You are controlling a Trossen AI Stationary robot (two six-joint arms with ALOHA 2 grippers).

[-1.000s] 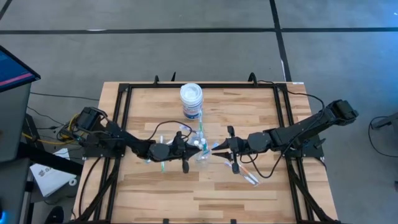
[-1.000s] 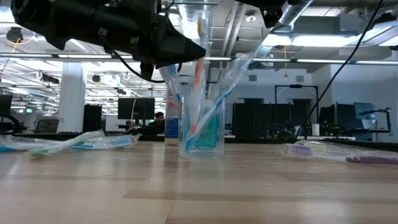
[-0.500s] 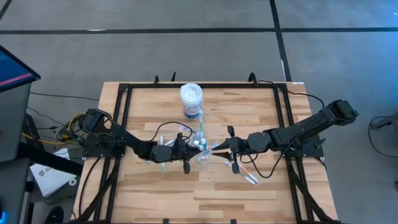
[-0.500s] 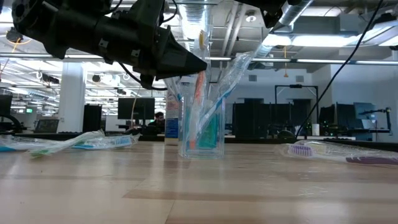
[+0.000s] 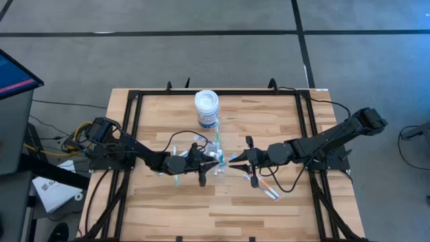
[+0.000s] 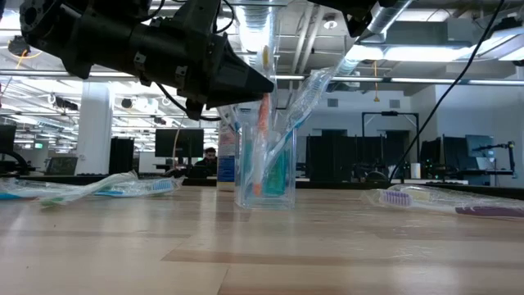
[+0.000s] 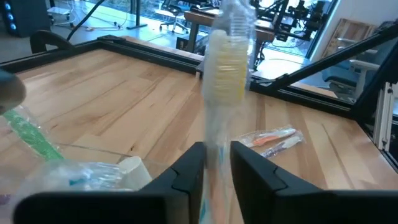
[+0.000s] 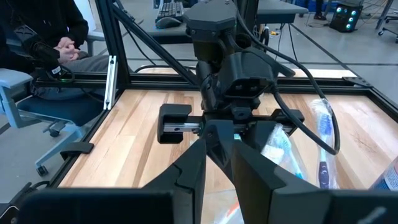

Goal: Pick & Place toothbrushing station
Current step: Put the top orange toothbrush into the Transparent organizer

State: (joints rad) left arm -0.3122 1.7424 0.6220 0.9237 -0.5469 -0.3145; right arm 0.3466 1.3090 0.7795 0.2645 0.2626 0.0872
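over the clear cup (image 6: 265, 168) in the middle of the table (image 5: 222, 202), my left tool (image 5: 205, 161) has just let its fingers part a little around the wrapped toothbrush (image 7: 227, 68), so i think it drops in. my right tool (image 5: 236, 160) waits narrow beside the cup.
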